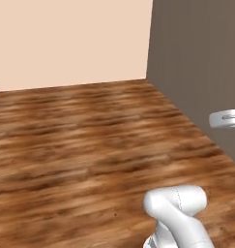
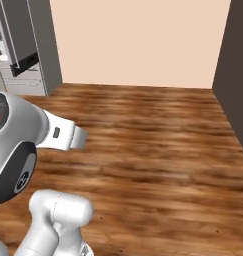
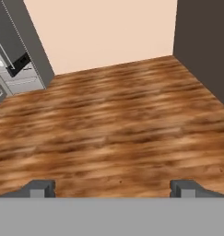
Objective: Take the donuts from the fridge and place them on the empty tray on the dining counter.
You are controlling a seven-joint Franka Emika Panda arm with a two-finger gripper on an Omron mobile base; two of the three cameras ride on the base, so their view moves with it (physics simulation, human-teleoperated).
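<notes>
The fridge (image 2: 20,50) stands off at the far left of the right base view, a tall grey body with something pale and drawer-like low down beside it, and it shows again at the upper left of the hand view. I can't tell from here whether its door is open, and the donuts can't be made out at this range. Between robot and fridge lies bare wooden floor (image 1: 90,140), with a peach wall (image 2: 138,40) at the back and a dark grey wall (image 1: 196,58) on the right.

The gripper (image 3: 112,189) hangs over the floor with its two fingertips (image 3: 39,188) spread wide and nothing between them.

By my reckoning the step in hand is simply getting to the fridge, so the fetching has hardly begun. To do it well, the base ought to turn left and roll up until the fridge front sits square in both base views, stopping short enough that the arm has room to reach the handle or shelves. Keeping the arm tucked while driving would spare it from clipping that grey side panel, and the spread fingers are ready as they are
</notes>
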